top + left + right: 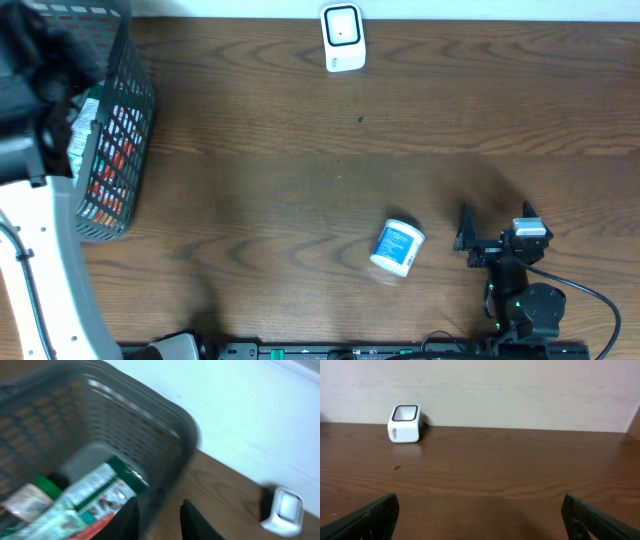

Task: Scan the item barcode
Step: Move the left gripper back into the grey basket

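The item, a white tub with a blue label (pixel 398 246), lies on its side on the wooden table, a little left of my right gripper (pixel 496 216). That gripper holds still well above the right part of the table, wide open, with only bare table between its fingers (pixel 480 505). The white barcode scanner (pixel 343 38) stands at the table's far edge and also shows as the scanner (pixel 405 423) in the right wrist view. My left gripper (pixel 159 510) hovers over the rim of the grey basket (pixel 150 405). Its jaws stand slightly apart with nothing between them. The view is blurred.
The grey mesh basket (pixel 115 150) stands at the table's left end, holding several packets, among them a green and white one (pixel 95 490). My left arm (pixel 30 90) hangs over it. A white wall runs behind the table.
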Available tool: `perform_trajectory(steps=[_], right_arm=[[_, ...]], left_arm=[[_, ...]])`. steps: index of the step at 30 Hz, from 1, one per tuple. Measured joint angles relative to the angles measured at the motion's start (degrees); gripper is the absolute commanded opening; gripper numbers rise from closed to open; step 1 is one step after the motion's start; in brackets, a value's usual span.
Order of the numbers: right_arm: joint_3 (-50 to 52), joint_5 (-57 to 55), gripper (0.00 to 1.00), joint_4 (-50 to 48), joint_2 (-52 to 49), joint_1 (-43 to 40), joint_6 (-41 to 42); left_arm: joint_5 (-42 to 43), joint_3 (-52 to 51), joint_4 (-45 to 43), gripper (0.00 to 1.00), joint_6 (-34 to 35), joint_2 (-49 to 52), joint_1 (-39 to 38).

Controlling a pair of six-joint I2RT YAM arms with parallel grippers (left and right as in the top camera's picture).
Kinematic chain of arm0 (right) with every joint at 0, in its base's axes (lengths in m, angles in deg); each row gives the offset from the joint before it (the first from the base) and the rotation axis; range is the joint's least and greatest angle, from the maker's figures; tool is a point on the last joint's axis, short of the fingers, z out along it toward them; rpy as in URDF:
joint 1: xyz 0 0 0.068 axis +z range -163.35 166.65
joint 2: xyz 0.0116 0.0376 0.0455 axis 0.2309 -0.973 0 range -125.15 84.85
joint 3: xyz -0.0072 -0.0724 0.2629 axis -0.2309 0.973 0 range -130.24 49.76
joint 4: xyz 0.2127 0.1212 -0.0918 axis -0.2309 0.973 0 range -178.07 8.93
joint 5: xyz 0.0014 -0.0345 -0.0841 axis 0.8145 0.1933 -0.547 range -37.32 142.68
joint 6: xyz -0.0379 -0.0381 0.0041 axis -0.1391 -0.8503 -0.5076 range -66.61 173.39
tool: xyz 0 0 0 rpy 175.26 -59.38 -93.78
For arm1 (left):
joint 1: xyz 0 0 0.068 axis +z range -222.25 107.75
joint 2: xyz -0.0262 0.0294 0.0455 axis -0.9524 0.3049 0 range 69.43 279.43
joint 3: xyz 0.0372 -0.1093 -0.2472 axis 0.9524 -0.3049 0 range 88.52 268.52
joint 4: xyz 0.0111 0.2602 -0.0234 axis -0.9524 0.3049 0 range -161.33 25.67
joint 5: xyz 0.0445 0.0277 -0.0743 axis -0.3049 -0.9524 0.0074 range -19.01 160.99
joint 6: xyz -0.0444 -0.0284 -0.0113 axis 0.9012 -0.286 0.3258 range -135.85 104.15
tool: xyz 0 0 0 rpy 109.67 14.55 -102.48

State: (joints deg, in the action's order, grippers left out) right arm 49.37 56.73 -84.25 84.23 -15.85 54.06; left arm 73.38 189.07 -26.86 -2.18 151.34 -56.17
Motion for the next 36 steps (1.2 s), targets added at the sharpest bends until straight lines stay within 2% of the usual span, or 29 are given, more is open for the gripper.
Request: perform_trajectory(steps=[14,22,36], right_arm=[[0.0,0.0,0.99,0.0,0.0,0.0,0.0],[0.0,0.0,0.99,0.0,0.0,0.0,0.0],[0.0,0.0,0.99,0.0,0.0,0.0,0.0]], left_arm=[[-0.02,0.0,0.59,0.3,0.02,0.85,15.15],[0.0,0.0,1.57,0.32,0.0,5.64,15.72],[0.0,0.0,1.57,0.32,0.0,7.96,18.12]])
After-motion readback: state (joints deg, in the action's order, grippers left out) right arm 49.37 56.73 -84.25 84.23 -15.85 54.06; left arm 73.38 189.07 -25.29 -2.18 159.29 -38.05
